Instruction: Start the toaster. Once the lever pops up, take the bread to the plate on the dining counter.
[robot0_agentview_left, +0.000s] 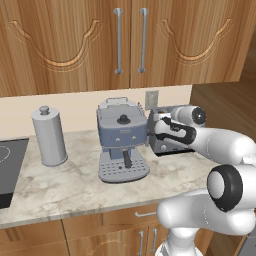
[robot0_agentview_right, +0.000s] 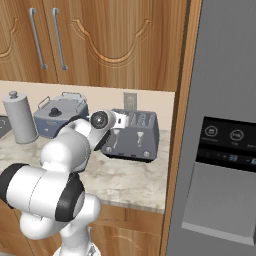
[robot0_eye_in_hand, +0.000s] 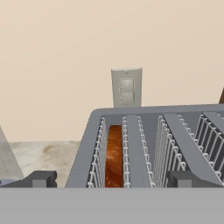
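Leftmost on the wall counter (robot0_agentview_left: 60, 185) stands a grey canister (robot0_agentview_left: 48, 136), then the blue-grey espresso machine (robot0_agentview_left: 121, 140), then the toaster (robot0_agentview_right: 134, 134) by the fridge (robot0_agentview_right: 225, 130). Gripper (robot0_eye_in_hand: 111, 179) hovers at the toaster's near edge, fingers spread wide and holding nothing; the bread (robot0_eye_in_hand: 114, 155) sits deep in the leftmost slot. Risk, as I judge it: the lever isn't visible from the hand, so a blind push could land on the slot grilles or shove the toaster back.

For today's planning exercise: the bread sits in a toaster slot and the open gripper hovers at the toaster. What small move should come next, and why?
Probably ease the open gripper toward the toaster's lever, to press it down. The bread sits low in the leftmost slot in the hand view, the fingertips stand wide apart holding nothing, and toasting seems not yet started. Where the lever sits can be told from the right base view: on the toaster's front face.
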